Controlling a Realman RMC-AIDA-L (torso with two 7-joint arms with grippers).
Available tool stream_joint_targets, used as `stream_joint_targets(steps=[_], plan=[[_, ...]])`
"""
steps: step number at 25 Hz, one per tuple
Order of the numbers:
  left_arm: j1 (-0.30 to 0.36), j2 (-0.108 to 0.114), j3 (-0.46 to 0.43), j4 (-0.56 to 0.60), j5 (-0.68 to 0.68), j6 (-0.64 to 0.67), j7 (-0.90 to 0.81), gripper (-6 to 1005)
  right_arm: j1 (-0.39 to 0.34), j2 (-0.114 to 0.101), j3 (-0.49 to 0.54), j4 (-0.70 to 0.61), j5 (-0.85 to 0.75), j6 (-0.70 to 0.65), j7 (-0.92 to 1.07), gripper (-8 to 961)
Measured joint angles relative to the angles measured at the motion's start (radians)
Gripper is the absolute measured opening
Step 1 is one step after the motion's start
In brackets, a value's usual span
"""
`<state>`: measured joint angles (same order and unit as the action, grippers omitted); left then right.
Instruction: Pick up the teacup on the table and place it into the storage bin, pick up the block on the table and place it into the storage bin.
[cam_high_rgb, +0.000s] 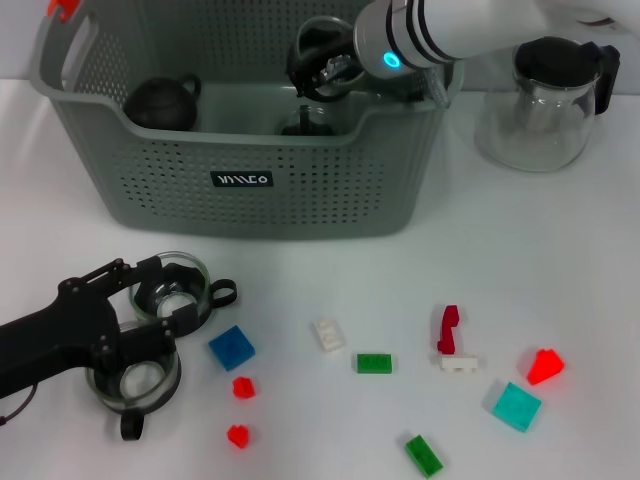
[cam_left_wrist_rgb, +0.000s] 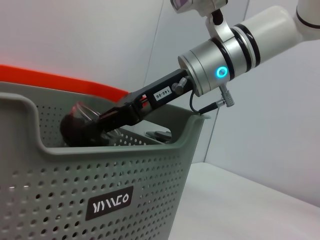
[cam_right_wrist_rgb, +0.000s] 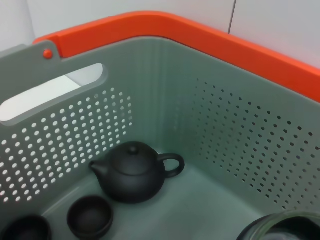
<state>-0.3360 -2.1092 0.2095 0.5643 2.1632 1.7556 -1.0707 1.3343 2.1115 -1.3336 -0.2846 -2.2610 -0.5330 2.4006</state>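
Reaching down over the bin's far right rim, the right gripper (cam_high_rgb: 322, 72) sat inside the bin (cam_high_rgb: 250, 210), at the upper middle of the head frame; it appeared pressed onto a glass teacup (cam_high_rgb: 312, 62), though the contact was partly hidden. The bin was a large grey-green perforated basket with orange clips at its handles and a small black label (cam_high_rgb: 242, 180) on its front wall. A dark teapot (cam_high_rgb: 160, 102) lay in its left part, and the right wrist view showed that teapot (cam_right_wrist_rgb: 134, 175) with two small dark cups (cam_right_wrist_rgb: 90, 217) on the bin floor.

At the lower left of the head frame the left gripper (cam_high_rgb: 185, 300) hung above the table (cam_high_rgb: 560, 250), spread around a glass cup (cam_high_rgb: 172, 285), with a second glass cup (cam_high_rgb: 132, 385) just under the arm. Blocks were scattered across the lower table: a blue block (cam_high_rgb: 231, 347), two small red blocks (cam_high_rgb: 243, 387), a white block (cam_high_rgb: 328, 335), a green block (cam_high_rgb: 374, 363), another green one at the bottom edge (cam_high_rgb: 423, 455), a dark red piece (cam_high_rgb: 448, 328), a cyan block (cam_high_rgb: 516, 406) and a red block (cam_high_rgb: 545, 366). A glass pitcher (cam_high_rgb: 545, 105) with a black lid stood at the upper right, beside the bin.
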Motion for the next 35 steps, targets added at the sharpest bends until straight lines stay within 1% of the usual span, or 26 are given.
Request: stream_joint_targets(steps=[10, 13, 14, 15, 16, 17, 18, 19, 20, 22, 24, 25, 27, 29, 30, 32, 34, 35], plan=[[0.000, 0.000, -0.001, 0.000, 0.001, 0.000, 0.000, 849, 0.000, -0.006, 0.001, -0.004, -0.003, -0.009, 0.007, 90], [0.000, 0.000, -0.002, 0.000, 0.001, 0.000, 0.000, 848, -0.009, -0.009, 0.013, -0.022, 0.002, -0.014, 0.006, 226], [0.000, 0.000, -0.004, 0.000, 0.001, 0.000, 0.000, 848, -0.017, -0.010, 0.019, -0.041, 0.007, -0.019, 0.004, 272], [0.000, 0.000, -0.005, 0.000, 0.001, 0.000, 0.000, 848, -0.041, -0.011, 0.027, -0.086, 0.023, -0.039, -0.005, 317], [0.000, 0.001, -0.006, 0.000, 0.001, 0.000, 0.000, 848, -0.079, -0.012, 0.035, -0.146, 0.047, -0.066, -0.022, 354], [0.000, 0.001, -0.006, 0.000, 0.001, 0.001, 0.000, 848, -0.188, -0.010, 0.045, -0.325, 0.148, -0.137, -0.095, 391], [0.001, 0.001, -0.007, 0.000, 0.001, 0.001, 0.000, 847, -0.188, -0.010, 0.045, -0.325, 0.148, -0.137, -0.095, 429], [0.002, 0.001, -0.007, 0.000, 0.001, 0.001, 0.000, 847, -0.260, -0.010, 0.048, -0.430, 0.224, -0.176, -0.148, 466], [0.002, 0.001, -0.007, 0.000, 0.001, 0.001, 0.000, 847, -0.339, -0.009, 0.047, -0.530, 0.323, -0.216, -0.228, 503], [0.004, 0.002, -0.007, 0.000, 0.001, 0.001, 0.000, 847, -0.481, -0.011, 0.048, -0.661, 0.582, -0.321, -0.423, 500], [0.004, 0.001, -0.007, 0.000, 0.001, 0.000, 0.001, 847, -0.587, -0.015, 0.065, -0.710, 0.817, -0.464, -0.627, 496], [0.004, 0.002, -0.007, 0.000, 0.001, -0.001, 0.002, 847, -0.640, -0.016, 0.079, -0.708, 0.912, -0.545, -0.731, 495], [0.001, 0.001, -0.003, 0.000, 0.001, -0.007, 0.001, 846, -0.732, -0.016, 0.124, -0.653, 1.054, -0.732, -0.900, 491], [-0.001, 0.001, -0.002, 0.000, 0.001, -0.011, 0.001, 846, -0.794, -0.018, 0.173, -0.575, 1.110, -0.892, -1.023, 490], [-0.001, 0.001, -0.002, 0.000, 0.001, -0.011, 0.001, 846, -0.821, -0.020, 0.198, -0.538, 1.116, -0.958, -1.072, 491], [-0.002, 0.001, -0.002, 0.000, 0.000, -0.013, 0.000, 846, -0.872, -0.032, 0.251, -0.460, 1.085, -1.091, -1.158, 491], [-0.002, 0.002, -0.004, 0.000, 0.000, -0.012, 0.000, 845, -0.912, -0.051, 0.285, -0.407, 1.026, -1.172, -1.207, 492], [0.001, 0.006, -0.006, 0.009, 0.001, -0.003, -0.006, 845, -0.929, -0.063, 0.299, -0.389, 0.989, -1.200, -1.220, 492]])
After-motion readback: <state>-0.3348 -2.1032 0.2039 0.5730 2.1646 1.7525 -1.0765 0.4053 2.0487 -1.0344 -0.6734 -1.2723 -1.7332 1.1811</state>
